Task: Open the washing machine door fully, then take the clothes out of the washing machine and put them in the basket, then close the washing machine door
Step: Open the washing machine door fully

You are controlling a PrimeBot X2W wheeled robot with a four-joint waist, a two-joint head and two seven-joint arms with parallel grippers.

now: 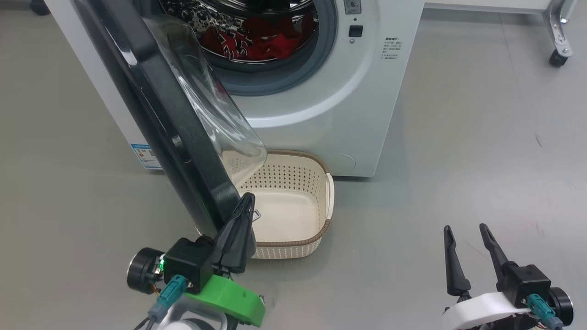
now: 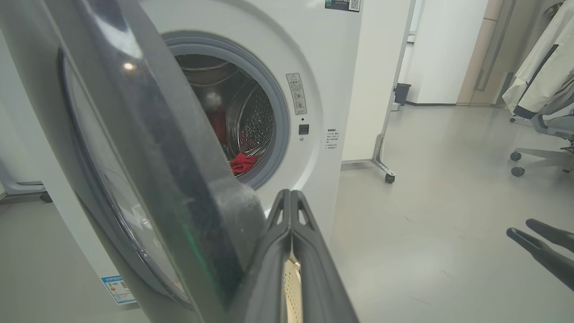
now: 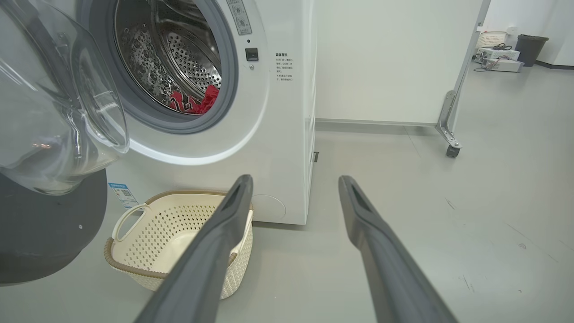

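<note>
Head view: glossy black-rimmed round door [image 1: 169, 114] beside perforated cream plastic basket [image 1: 293, 176].

Lighting: bright, even, diffuse, from overhead; no hard shadows. Head view sharp throughout. The floor [image 1: 481, 137] carries a soft sheen; a faint shadow lies under the basket [image 1: 293, 247] toward six o'clock. White streaks of glare run down the glass bowl of the washing machine door [image 1: 174, 119]. Left wrist view: a small lamp reflection at ten o'clock on the door's black rim; the rim, close to the lens, is smeared and out of focus, as are the fingers [image 2: 314, 260] of the left gripper [image 2: 290, 194] at six o'clock. Right wrist view: straight edges bow toward the frame borders; the fingers [image 3: 210, 251] of the right gripper [image 3: 294, 178] are soft near the bottom edge
</note>
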